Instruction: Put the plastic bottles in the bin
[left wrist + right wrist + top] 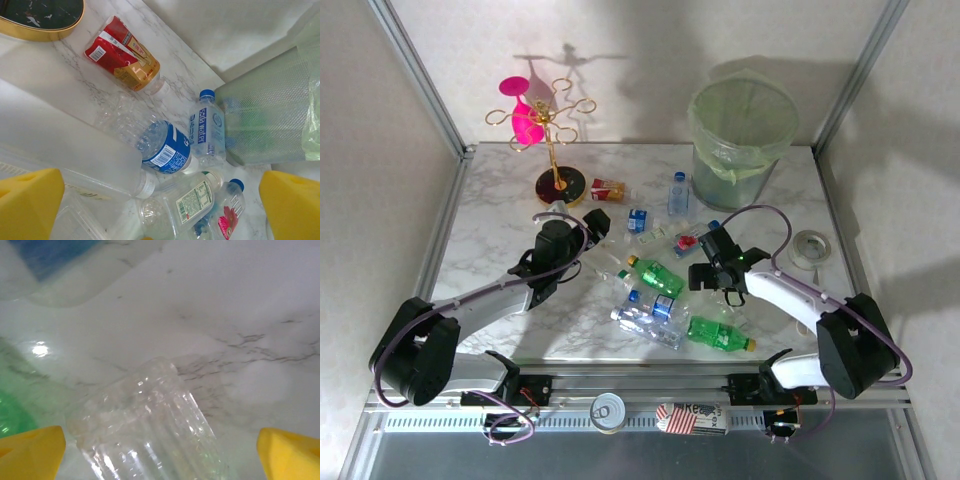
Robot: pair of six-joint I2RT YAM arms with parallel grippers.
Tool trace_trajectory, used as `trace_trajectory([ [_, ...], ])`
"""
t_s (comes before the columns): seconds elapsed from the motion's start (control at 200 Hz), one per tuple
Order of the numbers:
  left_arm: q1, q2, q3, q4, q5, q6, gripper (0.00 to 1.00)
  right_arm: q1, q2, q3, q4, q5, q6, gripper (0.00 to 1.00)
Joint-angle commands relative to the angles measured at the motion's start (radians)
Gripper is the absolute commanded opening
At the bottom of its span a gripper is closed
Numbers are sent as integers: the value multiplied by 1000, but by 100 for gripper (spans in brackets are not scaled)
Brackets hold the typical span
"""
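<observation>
Plastic bottles (645, 320) lie scattered across the middle of the marble table (490, 230), and none is gripped. One bin (730, 170) stands at the far right corner. The left arm reaches forward over the clutter with the left gripper (160, 175) spread wide. The right arm bends inward; the right gripper (161, 440) is also spread, with a clear bottle (145, 410) lying between its pads (30, 452). Count: two green bottles (655, 275). The clear bottles overlap, so their number cannot be told. Bin contents are blurred behind its wall.
</observation>
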Motion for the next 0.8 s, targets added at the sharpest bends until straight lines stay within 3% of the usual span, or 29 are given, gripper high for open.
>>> trace_trajectory([
  [0.0,-7,-10,29,-21,4,12,100,-12,-2,29,14,38,-34,99],
  [0.19,-7,-12,20,-10,0,5,100,-8,-13,6,16,-9,-27,99],
  [0.431,-7,-1,26,-8,13,6,100,-8,12,-13,27,47,6,99],
  [0.791,-8,-28,17,-24,-9,16,99,-8,77,-25,88,63,-11,90],
])
